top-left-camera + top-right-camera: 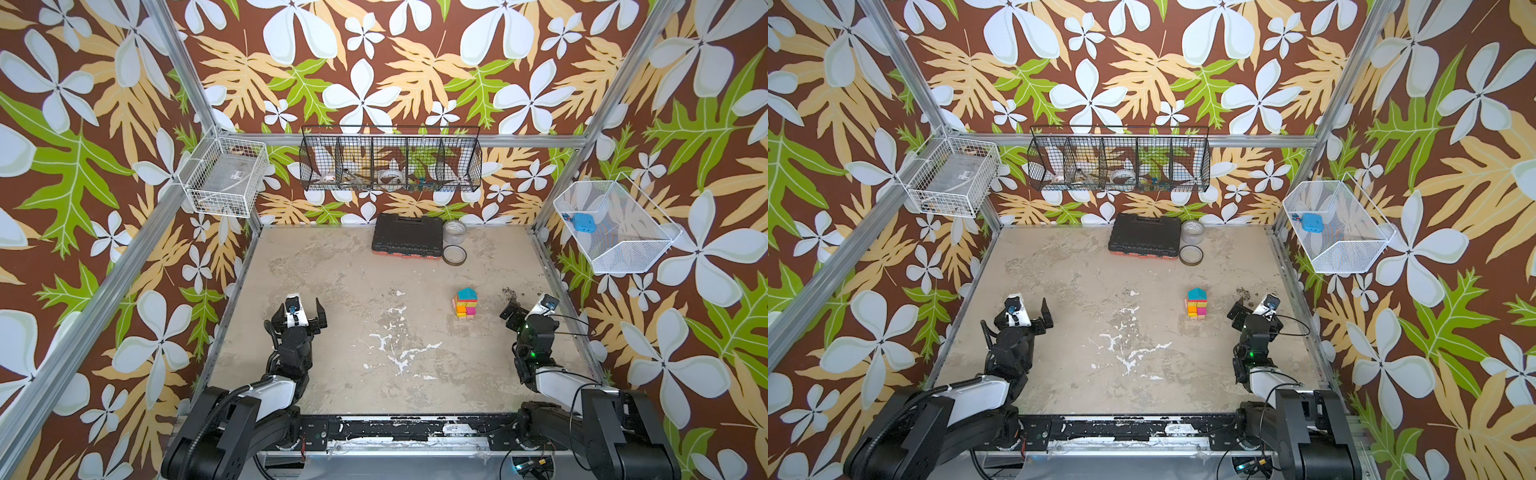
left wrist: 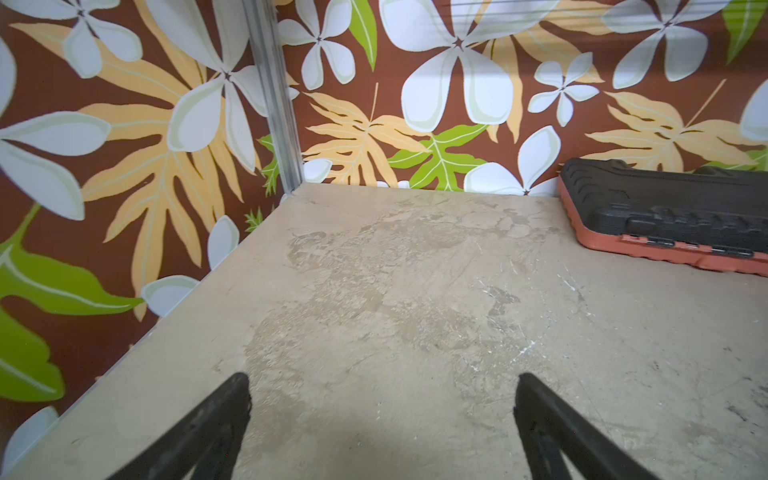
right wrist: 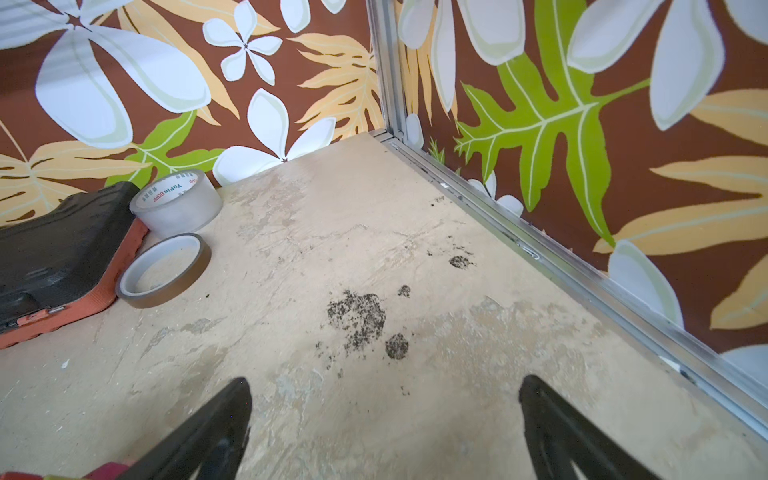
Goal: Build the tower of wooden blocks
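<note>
The tower (image 1: 465,302) (image 1: 1197,303) stands right of the table's middle in both top views. It is a compact stack of wood blocks: a teal wedge (image 1: 468,292) on top, with red, yellow, orange and magenta pieces below. My left gripper (image 1: 302,309) (image 2: 382,386) hovers open over bare table at the left, far from the stack. My right gripper (image 1: 527,308) (image 3: 384,388) is open just right of the tower, with nothing between its fingers. A sliver of red and pink block (image 3: 106,470) shows at one edge of the right wrist view.
A black tool case (image 1: 407,237) lies at the back wall, with a clear tape roll (image 1: 455,230) and a thin brown ring of tape (image 1: 454,254) beside it. Dark specks (image 3: 357,311) lie ahead of the right gripper. Wire baskets (image 1: 390,160) hang on the walls.
</note>
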`<state>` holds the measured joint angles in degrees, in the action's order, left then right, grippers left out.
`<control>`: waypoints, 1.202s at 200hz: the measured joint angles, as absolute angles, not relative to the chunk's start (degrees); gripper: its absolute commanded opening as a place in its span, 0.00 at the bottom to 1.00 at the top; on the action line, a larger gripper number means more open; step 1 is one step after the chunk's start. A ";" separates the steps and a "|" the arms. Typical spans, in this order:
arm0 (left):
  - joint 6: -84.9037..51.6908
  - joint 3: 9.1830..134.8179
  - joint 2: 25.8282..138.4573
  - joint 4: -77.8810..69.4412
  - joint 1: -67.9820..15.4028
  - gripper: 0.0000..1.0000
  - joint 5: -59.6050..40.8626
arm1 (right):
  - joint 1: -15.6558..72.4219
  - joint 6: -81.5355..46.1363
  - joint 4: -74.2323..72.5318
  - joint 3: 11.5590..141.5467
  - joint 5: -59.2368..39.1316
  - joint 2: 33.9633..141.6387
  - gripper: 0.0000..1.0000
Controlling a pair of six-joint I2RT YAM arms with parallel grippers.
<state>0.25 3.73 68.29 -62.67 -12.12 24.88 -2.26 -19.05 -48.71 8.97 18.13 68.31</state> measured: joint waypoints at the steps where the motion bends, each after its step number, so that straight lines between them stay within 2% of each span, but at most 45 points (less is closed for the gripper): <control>1: 0.23 3.88 68.53 -62.72 -11.97 1.00 24.67 | -2.28 -19.03 -48.86 9.08 18.09 68.49 1.00; 59: -2.20 9.15 73.36 -62.87 -6.74 1.00 17.41 | -2.24 -14.44 -57.36 8.91 16.91 74.94 1.00; 89: -2.70 2.02 83.18 -74.70 -4.71 1.00 15.40 | -2.26 -12.84 -60.51 8.91 16.25 75.77 1.00; 144: -3.27 7.99 83.37 -75.37 -4.29 1.00 14.04 | -1.69 -10.00 -63.44 9.19 12.19 77.62 1.00; 171: -3.33 8.08 83.37 -74.37 -4.29 1.00 14.09 | -0.73 -7.51 -68.42 8.69 7.94 83.59 1.00; 240: -3.97 8.08 83.37 -74.37 -4.29 1.00 14.11 | 0.01 -5.52 -69.30 9.80 6.02 83.59 1.00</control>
<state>-3.97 8.08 83.37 -74.37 -4.29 14.11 0.01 -5.52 -69.30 9.80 6.02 83.59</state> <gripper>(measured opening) 0.998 0.997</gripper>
